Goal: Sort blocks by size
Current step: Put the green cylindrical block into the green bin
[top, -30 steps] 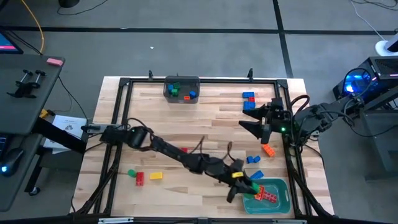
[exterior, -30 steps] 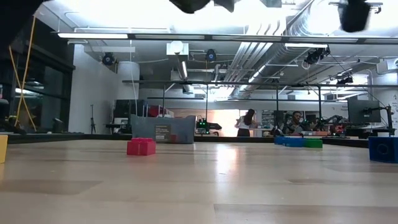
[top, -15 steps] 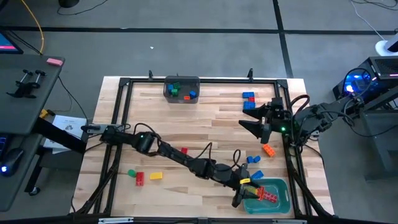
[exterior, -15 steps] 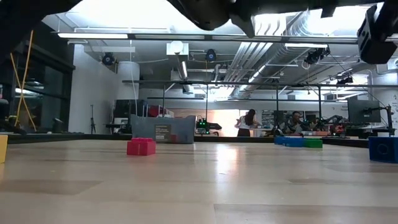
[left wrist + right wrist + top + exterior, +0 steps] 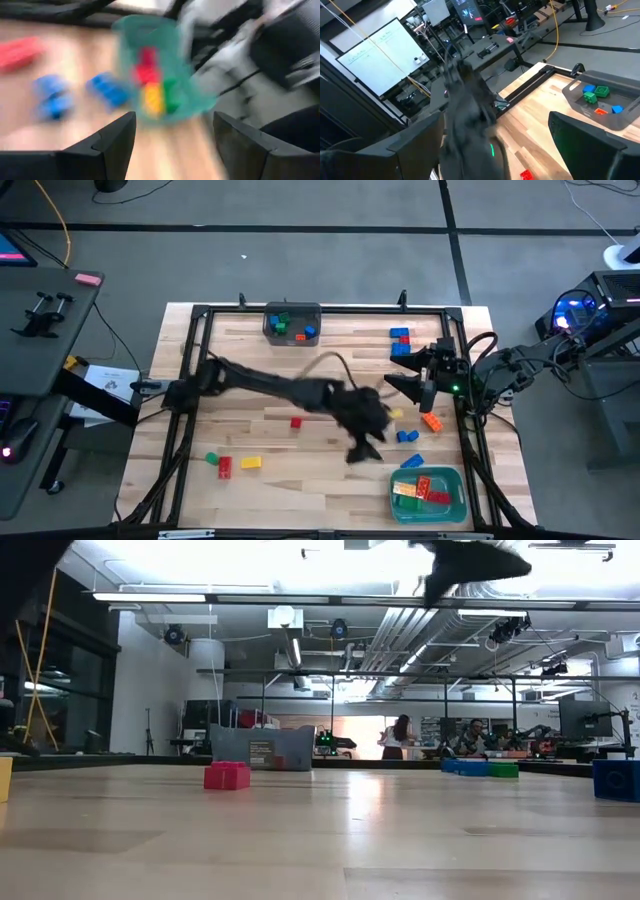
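The blocks lie scattered on the wooden table: a red block [image 5: 296, 422] at the middle, green [image 5: 211, 457], red [image 5: 224, 467] and yellow [image 5: 250, 463] ones near the left front, blue [image 5: 407, 436] and orange [image 5: 431, 421] ones at the right. The teal tray [image 5: 455, 480] at the front right holds yellow, green and red blocks [image 5: 152, 95]. My left gripper [image 5: 361, 451] hangs open and empty above the table, left of the tray and farther back [image 5: 174, 116]. My right gripper [image 5: 401, 373] waits open at the right side [image 5: 497, 120].
A dark grey bin [image 5: 270, 328] with green, red and blue blocks stands at the far edge. Two blue blocks [image 5: 400, 340] lie at the far right. A black frame [image 5: 190, 380] borders the table. My left arm [image 5: 470, 100] stretches across the middle.
My left gripper has let go of a green block over the teal tray, and that block now lies in the tray. The gripper has then quickly swung away from the tray toward the table's middle and far edge.
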`<control>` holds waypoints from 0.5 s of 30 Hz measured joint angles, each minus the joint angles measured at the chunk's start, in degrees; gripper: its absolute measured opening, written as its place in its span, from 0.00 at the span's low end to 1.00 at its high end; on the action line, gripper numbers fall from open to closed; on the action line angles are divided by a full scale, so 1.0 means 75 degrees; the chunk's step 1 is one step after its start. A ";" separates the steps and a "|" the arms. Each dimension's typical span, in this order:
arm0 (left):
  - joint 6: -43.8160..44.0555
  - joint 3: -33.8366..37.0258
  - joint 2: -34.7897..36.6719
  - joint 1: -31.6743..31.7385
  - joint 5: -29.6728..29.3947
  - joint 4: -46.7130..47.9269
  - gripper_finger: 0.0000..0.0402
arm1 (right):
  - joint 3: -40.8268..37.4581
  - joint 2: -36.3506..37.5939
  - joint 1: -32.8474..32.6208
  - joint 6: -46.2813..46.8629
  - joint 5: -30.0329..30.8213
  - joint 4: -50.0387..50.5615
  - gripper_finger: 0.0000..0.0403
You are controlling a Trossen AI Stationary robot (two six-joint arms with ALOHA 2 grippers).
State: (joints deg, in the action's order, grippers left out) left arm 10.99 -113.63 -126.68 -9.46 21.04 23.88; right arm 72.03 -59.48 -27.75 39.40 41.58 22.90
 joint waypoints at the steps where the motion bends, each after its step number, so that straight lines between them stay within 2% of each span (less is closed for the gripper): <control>1: -0.0246 0.0215 0.0354 0.0047 -0.0329 0.0450 0.61 | 0.0000 0.0000 0.0000 -0.0003 -0.0003 0.0029 0.88; 3: -0.0450 0.1018 0.1280 0.0069 -0.0987 0.0952 0.61 | 0.0000 0.0000 0.0000 -0.0100 -0.0012 0.0040 0.88; 7: 0.0635 0.3848 0.3314 -0.0155 -0.2206 -0.0019 0.61 | 0.0000 0.0000 0.0000 -0.0259 -0.0036 0.0048 0.88; 10: 0.2377 0.6215 0.4892 -0.0795 -0.3198 -0.0851 0.61 | 0.0000 0.0000 0.0000 -0.0307 -0.0040 0.0080 0.88; 12: 0.3881 0.7372 0.5909 -0.1430 -0.3850 -0.0897 0.61 | 0.0000 0.0000 0.0000 -0.0316 -0.0044 0.0129 0.88; 15: 0.6301 0.8507 0.7132 -0.2408 -0.4423 0.0139 0.61 | 0.0000 0.0000 0.0000 -0.0317 -0.0064 0.0178 0.88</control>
State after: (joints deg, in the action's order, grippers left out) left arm 58.25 -49.83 -73.19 -27.52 -12.13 24.92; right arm 72.03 -59.48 -27.75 37.01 41.10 24.24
